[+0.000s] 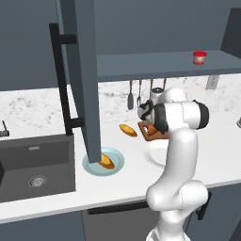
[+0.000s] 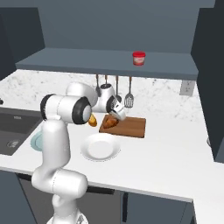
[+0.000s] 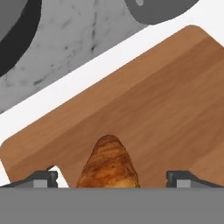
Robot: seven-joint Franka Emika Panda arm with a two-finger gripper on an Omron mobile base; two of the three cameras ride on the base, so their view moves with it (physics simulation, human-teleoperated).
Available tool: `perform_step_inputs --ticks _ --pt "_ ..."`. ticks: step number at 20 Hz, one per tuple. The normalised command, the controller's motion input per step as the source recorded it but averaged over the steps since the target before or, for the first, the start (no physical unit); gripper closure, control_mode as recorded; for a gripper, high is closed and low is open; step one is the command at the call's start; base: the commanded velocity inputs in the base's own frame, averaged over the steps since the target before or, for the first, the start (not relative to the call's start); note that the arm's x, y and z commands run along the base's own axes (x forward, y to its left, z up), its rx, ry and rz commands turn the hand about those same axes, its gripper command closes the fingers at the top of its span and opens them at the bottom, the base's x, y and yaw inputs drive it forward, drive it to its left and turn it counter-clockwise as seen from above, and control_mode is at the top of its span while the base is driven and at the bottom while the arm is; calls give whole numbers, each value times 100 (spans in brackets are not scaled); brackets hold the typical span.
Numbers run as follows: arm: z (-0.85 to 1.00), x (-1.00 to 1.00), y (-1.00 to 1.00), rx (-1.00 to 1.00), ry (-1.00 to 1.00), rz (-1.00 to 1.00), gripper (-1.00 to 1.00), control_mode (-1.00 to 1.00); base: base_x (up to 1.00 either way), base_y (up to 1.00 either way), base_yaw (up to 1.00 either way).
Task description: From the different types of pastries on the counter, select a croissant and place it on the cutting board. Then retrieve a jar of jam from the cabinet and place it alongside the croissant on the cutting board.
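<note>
Croissant [image 3: 108, 164] lies on the cutting board [image 3: 166, 100], near the board's left end as seen from the right base view [image 2: 111, 123]. In the hand view its tapered tip points up the frame, between the two finger tips.

Gripper [image 3: 113, 178] sits low over the croissant, jaws spread wide: one finger tip [image 3: 43, 178] well to one side of the pastry, the other on the far side, both apart from it. Nothing gripped. From the right base view the gripper [image 2: 117, 113] angles down at the board's left end.

Board rests on the white counter [image 2: 175, 144], just behind a white plate [image 2: 100, 147]. Utensils [image 2: 129, 98] hang on the wall behind it.

Long oval pastry [image 1: 128, 130] lies on the counter just left of the board in the left base view. Another orange pastry [image 1: 107, 161] sits on a pale blue plate [image 1: 116, 163], partly hidden behind the open cabinet door [image 1: 84, 80] with its black bar handle [image 1: 62, 80]. Dark sink [image 1: 35, 164] left of that.

Jar of jam [image 2: 139, 58], red lid, stands on the open cabinet shelf [image 2: 105, 61] above the counter, well apart from the board.
</note>
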Motion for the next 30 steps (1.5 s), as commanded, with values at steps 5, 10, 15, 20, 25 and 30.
perform_step_inputs --ticks 5,10,15,20,25,30 --pt "48 -98 31 0 -10 7 -100 -100 0 0 0" --pt "13 -100 47 -12 -28 3 -100 -100 0 0 0" --pt "71 -91 2 -12 -41 10 -100 -100 0 0 0" --pt "97 -27 0 0 -12 9 -100 -100 0 0 0" --pt "90 -10 0 0 0 1 -100 -100 0 0 0" --pt "83 -21 0 0 -1 0 -100 -100 0 0 0"
